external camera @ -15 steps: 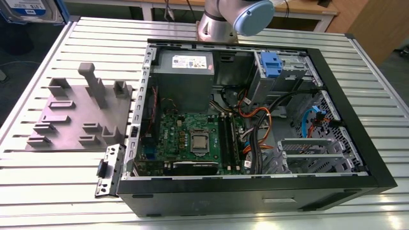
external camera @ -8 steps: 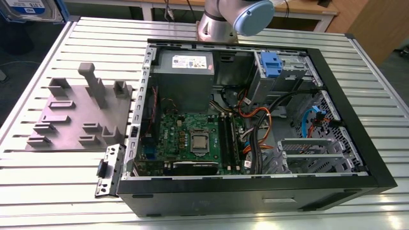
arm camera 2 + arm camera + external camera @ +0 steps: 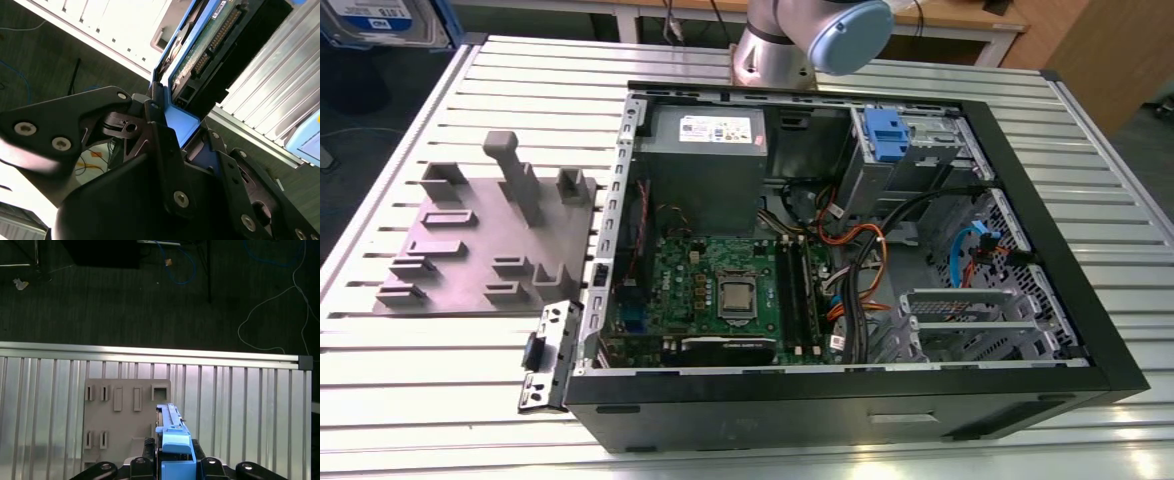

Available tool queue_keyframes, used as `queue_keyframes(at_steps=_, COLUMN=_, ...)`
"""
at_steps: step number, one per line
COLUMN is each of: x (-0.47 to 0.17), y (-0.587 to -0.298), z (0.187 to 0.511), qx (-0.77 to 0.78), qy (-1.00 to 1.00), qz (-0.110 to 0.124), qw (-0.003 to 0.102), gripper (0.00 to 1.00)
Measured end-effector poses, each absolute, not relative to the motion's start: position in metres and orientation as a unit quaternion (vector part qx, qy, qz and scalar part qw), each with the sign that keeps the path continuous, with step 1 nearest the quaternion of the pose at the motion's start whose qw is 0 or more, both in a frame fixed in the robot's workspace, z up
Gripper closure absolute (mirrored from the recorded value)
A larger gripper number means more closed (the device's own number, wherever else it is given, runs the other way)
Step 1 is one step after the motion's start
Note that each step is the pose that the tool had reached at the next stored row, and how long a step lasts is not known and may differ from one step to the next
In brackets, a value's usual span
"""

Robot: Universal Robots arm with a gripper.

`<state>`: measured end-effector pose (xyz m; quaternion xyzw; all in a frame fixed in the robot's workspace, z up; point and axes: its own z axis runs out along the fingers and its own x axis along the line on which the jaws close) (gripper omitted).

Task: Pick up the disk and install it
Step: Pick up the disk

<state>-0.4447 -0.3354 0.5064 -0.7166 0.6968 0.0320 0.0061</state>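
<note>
In both wrist views my gripper (image 3: pixel 175 467) (image 3: pixel 186 131) is shut on the disk (image 3: pixel 172 437) by the end of its blue carrier bracket. The second wrist view shows the disk's (image 3: pixel 210 45) green circuit board and connector row, framed in blue, sticking out from between the black fingers (image 3: pixel 156 112). Seen in the first wrist view, the disk hangs above the grey slotted fixture (image 3: pixel 120 410) on the table. At the top left corner of the exterior view, the disk's (image 3: pixel 376 20) white-and-blue label shows, cut off by the frame edge.
An open black computer case (image 3: pixel 1107 330) lies on the slatted metal table (image 3: pixel 454 400), with a motherboard, cables and a drive cage with a blue clip (image 3: pixel 886 135) at the back. The grey fixture (image 3: pixel 480 240) sits at the exterior view's left. The arm's base (image 3: pixel 774 50) stands behind the case.
</note>
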Motion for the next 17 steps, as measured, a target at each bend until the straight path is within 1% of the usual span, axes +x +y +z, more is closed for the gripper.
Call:
queue_keyframes(at_steps=5, x=-0.4446, y=-0.3426, z=0.5064, qx=-0.717, qy=0.697, qz=0.032, qw=0.006, gripper=0.63)
queue_keyframes(at_steps=17, x=-0.435, y=-0.343, z=0.5064, qx=-0.716, qy=0.697, qz=0.032, qw=0.006, gripper=0.63)
